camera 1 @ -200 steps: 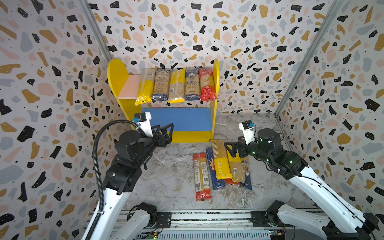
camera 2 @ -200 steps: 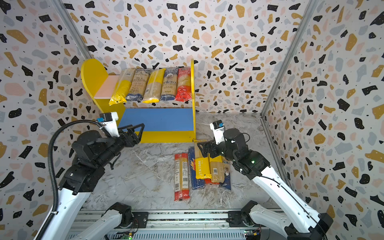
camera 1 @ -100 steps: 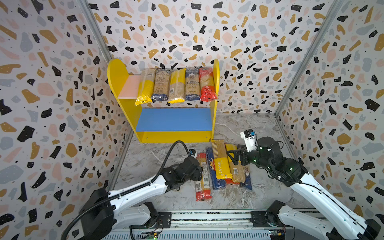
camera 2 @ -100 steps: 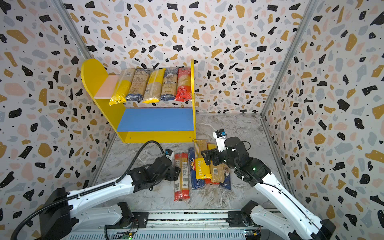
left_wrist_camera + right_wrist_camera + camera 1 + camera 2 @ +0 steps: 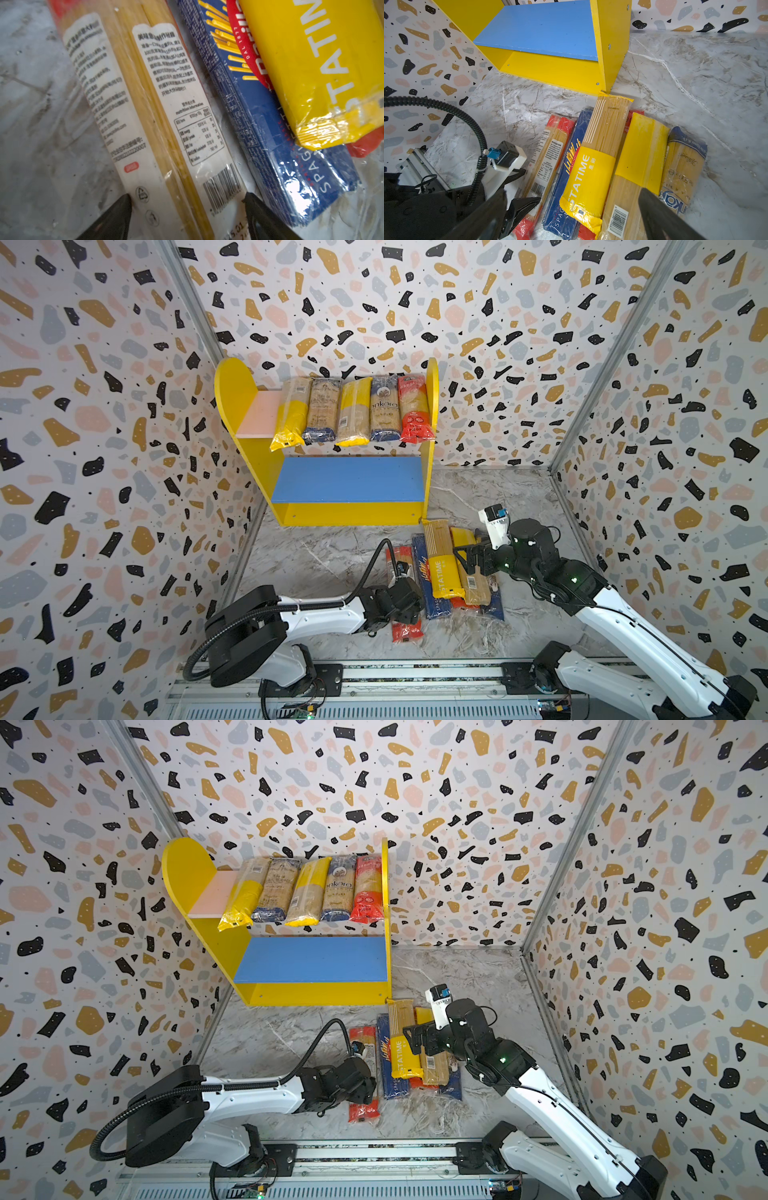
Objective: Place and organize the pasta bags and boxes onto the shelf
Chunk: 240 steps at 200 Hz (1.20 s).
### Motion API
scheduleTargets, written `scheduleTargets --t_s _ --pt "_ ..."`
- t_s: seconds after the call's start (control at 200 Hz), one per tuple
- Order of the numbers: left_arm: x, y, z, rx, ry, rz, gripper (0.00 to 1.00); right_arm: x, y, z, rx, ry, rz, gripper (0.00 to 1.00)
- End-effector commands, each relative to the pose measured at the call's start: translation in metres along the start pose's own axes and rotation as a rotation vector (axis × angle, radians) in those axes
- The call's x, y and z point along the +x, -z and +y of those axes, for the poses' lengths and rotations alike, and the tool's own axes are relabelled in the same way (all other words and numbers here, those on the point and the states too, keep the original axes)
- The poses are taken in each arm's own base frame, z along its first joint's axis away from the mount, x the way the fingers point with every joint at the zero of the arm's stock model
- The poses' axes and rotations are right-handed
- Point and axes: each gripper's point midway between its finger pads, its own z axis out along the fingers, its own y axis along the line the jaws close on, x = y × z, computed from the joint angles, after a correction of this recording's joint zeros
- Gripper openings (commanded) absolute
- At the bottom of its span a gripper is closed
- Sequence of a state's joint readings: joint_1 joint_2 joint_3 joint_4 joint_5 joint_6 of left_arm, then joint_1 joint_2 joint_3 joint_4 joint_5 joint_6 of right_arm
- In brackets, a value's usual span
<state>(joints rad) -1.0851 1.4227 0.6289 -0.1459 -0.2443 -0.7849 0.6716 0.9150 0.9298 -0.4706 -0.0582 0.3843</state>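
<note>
Left gripper [image 5: 187, 198] jaws apart, one finger each side of red bag [image 5: 158, 124], straddling its barcode end; not clamped as far as I can see. In a top view the same gripper [image 5: 405, 608] sits low centre of frame, over that bag's lower part. Right gripper [image 5: 573, 192] is also spread wide, hanging over the pile with nothing between the jaws; in a top view it sits right of centre.

Shelf [image 5: 232, 385] is upper centre, against the back wall. Its pink board [image 5: 257, 414] carries five packs [image 5: 353, 410] side by side, ends overhanging the front edge, with a bare strip at the left. Blue board [image 5: 347, 479] has no pack on it.

Pile [image 5: 469, 585] lies on the floor [image 5: 324, 556], lower centre, just in front of the shelf's right foot. Red bag is leftmost, blue bag [image 5: 422, 568] just beside it, yellow bag [image 5: 444, 572] lies partly over the blue one, and more bags sit under and right of that.

Handling, my guess: red bag is light and long, in slick thin film. The strands stiffen it but snap if bent or squeezed hard. Grip across the narrow width, firm but not crushing. The present spot is near one end, so the far end probably droops; nearer mid-length balances better. Blue bag is in soft film too, much the same pinch, but the yellow bag should come off first.
</note>
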Motion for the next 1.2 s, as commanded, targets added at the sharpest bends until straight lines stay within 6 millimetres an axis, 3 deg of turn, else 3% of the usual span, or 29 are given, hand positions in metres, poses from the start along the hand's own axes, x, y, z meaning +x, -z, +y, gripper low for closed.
scheduleTargets --t_s 0.0,0.295,0.375,0.546,0.661,0.826,0.956,1.196 --pt "0.014 -0.002 -0.002 0.010 0.034 0.027 0.85 -0.008 0.005 0.000 0.001 -0.002 -0.040 0.99" --pt "0.051 -0.019 -0.006 -0.062 0.010 0.119 0.86 0.000 0.003 -0.001 -0.012 0.005 -0.048 0.99" --pt "0.056 -0.023 0.001 -0.088 0.003 0.129 0.84 0.000 0.005 -0.002 -0.010 0.011 -0.052 0.99" --pt "0.063 -0.032 0.034 -0.209 -0.035 0.153 0.74 -0.002 0.010 -0.003 -0.007 0.017 -0.068 0.99" --pt "0.057 -0.034 0.061 -0.251 0.006 0.150 0.70 0.000 0.010 -0.006 0.003 0.018 -0.070 0.99" --pt "0.031 -0.025 0.075 -0.297 0.023 0.092 0.71 -0.001 0.011 -0.008 0.012 0.023 -0.074 0.99" --pt "0.025 -0.021 0.086 -0.318 0.046 0.076 0.74 -0.002 0.009 -0.008 0.013 0.020 -0.073 0.99" --pt "0.012 -0.009 0.071 -0.270 0.076 0.008 0.96 0.000 0.005 -0.007 0.005 0.019 -0.063 0.99"
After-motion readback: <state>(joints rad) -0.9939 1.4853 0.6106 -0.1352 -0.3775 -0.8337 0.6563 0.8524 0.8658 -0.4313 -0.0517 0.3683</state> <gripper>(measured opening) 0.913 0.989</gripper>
